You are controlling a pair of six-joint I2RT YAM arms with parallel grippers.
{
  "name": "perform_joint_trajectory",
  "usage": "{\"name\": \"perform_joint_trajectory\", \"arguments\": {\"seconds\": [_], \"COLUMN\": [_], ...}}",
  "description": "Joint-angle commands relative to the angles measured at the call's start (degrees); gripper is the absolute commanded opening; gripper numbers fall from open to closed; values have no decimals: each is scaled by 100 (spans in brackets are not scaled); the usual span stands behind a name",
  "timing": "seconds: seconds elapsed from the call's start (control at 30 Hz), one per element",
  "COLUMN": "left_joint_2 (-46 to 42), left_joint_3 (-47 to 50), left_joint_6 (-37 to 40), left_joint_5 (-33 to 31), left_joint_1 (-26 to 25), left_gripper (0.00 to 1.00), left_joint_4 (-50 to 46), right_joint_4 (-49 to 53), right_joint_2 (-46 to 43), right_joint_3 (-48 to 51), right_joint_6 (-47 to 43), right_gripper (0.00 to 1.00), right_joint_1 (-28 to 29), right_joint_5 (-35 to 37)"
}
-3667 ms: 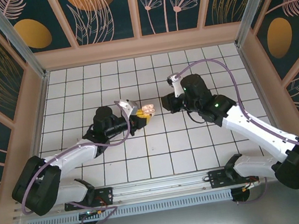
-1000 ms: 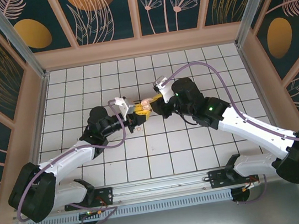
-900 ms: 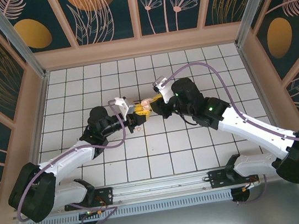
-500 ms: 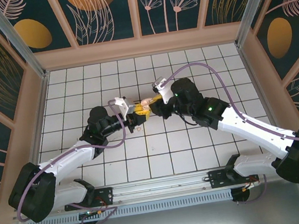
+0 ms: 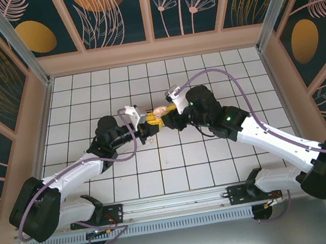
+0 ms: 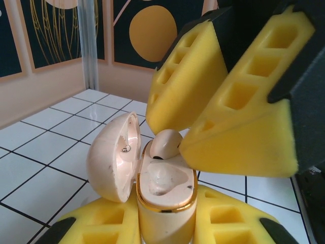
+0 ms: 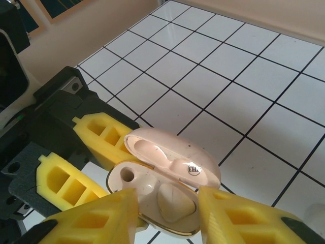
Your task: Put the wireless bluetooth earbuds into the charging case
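My left gripper (image 5: 151, 123) is shut on the charging case (image 6: 165, 198), a pinkish-beige case with a gold rim held upright between the yellow pads (image 6: 233, 223). Its lid (image 6: 114, 155) is swung open to the side. One earbud (image 7: 175, 201) sits in a socket of the case, and the other socket (image 7: 127, 175) is empty. My right gripper (image 7: 167, 213) hangs just over the case (image 5: 159, 113) with its jaws open, one yellow finger (image 7: 91, 218) on each side of the earbud (image 6: 165, 144). In the top view the right gripper (image 5: 171, 113) meets the left one mid-table.
White tiled floor (image 5: 216, 151) with dark grout, walled by patterned panels on three sides. A tiny pale piece (image 5: 151, 139) lies on a tile just under the left gripper. A blurred whitish round thing (image 7: 317, 218) lies at the right wrist view's lower right corner.
The right gripper's jaws have parted, and the earbud now rests in the case between them. The left arm and the case have moved up.
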State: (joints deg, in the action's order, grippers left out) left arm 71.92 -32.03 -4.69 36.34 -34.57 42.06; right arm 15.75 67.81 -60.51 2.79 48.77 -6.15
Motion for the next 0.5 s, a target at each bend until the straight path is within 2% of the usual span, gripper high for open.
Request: {"name": "perform_joint_trajectory", "arguments": {"seconds": [0.0, 0.3, 0.47], "left_joint_2": [-82, -20, 6], "left_joint_3": [-141, -110, -90], "left_joint_6": [27, -19, -50], "left_joint_5": [-91, -117, -85], "left_joint_1": [2, -4, 0], "left_gripper": [20, 20, 20], "left_joint_4": [437, 425, 425], "right_joint_4": [-17, -218, -426], "right_joint_2": [33, -106, -308], "right_joint_3": [-145, -198, -198], "right_joint_6": [85, 298, 547], "right_gripper": [41, 52, 55], "right_joint_1": [54, -81, -317], "right_joint_5": [-201, -414, -839]}}
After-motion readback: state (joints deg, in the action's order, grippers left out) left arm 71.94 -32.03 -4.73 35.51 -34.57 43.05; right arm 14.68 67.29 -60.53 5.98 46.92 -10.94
